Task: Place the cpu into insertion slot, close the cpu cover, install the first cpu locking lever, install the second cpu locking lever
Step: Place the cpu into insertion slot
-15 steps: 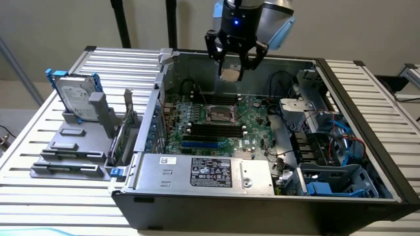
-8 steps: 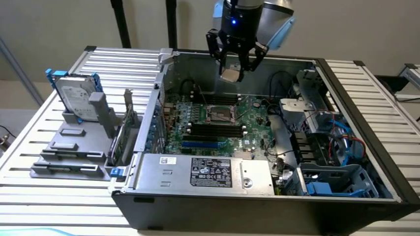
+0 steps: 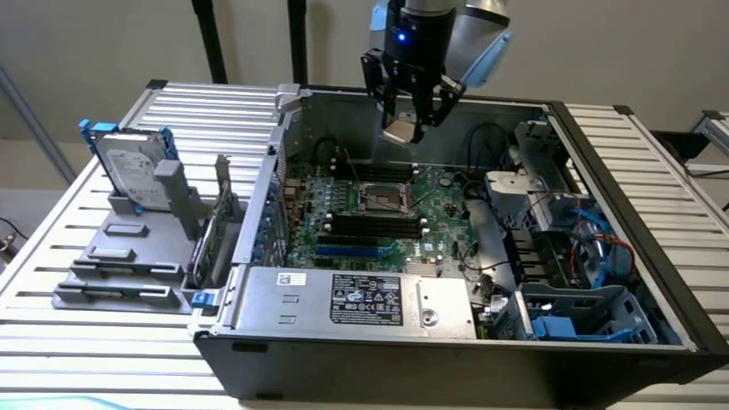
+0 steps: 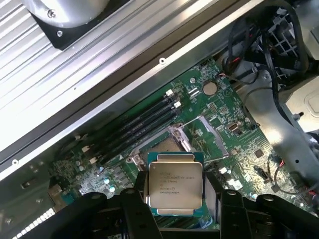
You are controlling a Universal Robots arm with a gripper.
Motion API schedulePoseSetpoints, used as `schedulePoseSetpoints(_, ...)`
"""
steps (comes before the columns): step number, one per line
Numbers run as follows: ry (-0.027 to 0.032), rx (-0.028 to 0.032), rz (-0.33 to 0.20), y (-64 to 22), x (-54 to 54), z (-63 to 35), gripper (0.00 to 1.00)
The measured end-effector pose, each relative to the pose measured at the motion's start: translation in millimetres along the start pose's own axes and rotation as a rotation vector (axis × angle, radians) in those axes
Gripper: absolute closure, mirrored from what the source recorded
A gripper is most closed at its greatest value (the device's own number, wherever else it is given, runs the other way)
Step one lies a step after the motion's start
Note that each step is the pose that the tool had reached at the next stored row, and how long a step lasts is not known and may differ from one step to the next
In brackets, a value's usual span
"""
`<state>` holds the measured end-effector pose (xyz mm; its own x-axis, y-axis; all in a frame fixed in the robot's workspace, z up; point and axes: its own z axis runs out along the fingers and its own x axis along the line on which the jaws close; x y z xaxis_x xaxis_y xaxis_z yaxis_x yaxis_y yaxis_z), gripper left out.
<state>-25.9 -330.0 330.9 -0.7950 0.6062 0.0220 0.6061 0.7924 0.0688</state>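
My gripper hangs above the back of the open computer case, shut on the cpu, a small silvery square chip. In the wrist view the cpu sits face-up between the black fingers of the gripper. The insertion slot, a square black socket with a silvery rim, lies on the green board below and in front of the gripper. From the wrist it shows as the insertion slot, partly hidden by the chip. The cpu cover stands raised beside it.
A grey power supply box fills the case's near side. Long black memory slots run just in front of the socket. Cables and a blue drive cage sit at the exterior view's right. A hard drive stands on the slatted table at its left.
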Motion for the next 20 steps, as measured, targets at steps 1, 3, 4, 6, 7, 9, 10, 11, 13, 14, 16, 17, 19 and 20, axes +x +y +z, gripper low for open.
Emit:
schedulePoseSetpoints(1, -0.0013, -0.0004, 0.018, 0.0, 0.0, 0.0, 0.46)
schedulePoseSetpoints(3, -0.0037, -0.0012, 0.054, 0.0, 0.0, 0.1, 0.46)
schedulePoseSetpoints(4, -0.0050, -0.0015, 0.072, 0.0, 0.0, 0.1, 0.46)
schedulePoseSetpoints(6, -0.0075, -0.0024, 0.108, 0.0, 0.0, 0.2, 0.46)
schedulePoseSetpoints(7, -0.0088, -0.0028, 0.127, 0.0, 0.0, 0.2, 0.46)
schedulePoseSetpoints(9, -0.0113, -0.0036, 0.163, 0.0, 0.0, 0.3, 0.46)
schedulePoseSetpoints(10, -0.0125, -0.0041, 0.181, 0.0, 0.0, 0.4, 0.46)
schedulePoseSetpoints(11, -0.0137, -0.0045, 0.199, 0.0, 0.0, 0.4, 0.46)
schedulePoseSetpoints(13, -0.0162, -0.0052, 0.235, 0.0, 0.0, 0.5, 0.46)
schedulePoseSetpoints(14, -0.0175, -0.0056, 0.253, 0.0, 0.0, 0.5, 0.46)
schedulePoseSetpoints(16, -0.0200, -0.0064, 0.289, 0.0, 0.0, 0.6, 0.46)
schedulePoseSetpoints(17, -0.0213, -0.0068, 0.308, 0.0, 0.0, 0.6, 0.46)
schedulePoseSetpoints(19, -0.0238, -0.0076, 0.344, 0.0, 0.0, 0.7, 0.46)
schedulePoseSetpoints(20, -0.0250, -0.0080, 0.362, 0.0, 0.0, 0.7, 0.46)
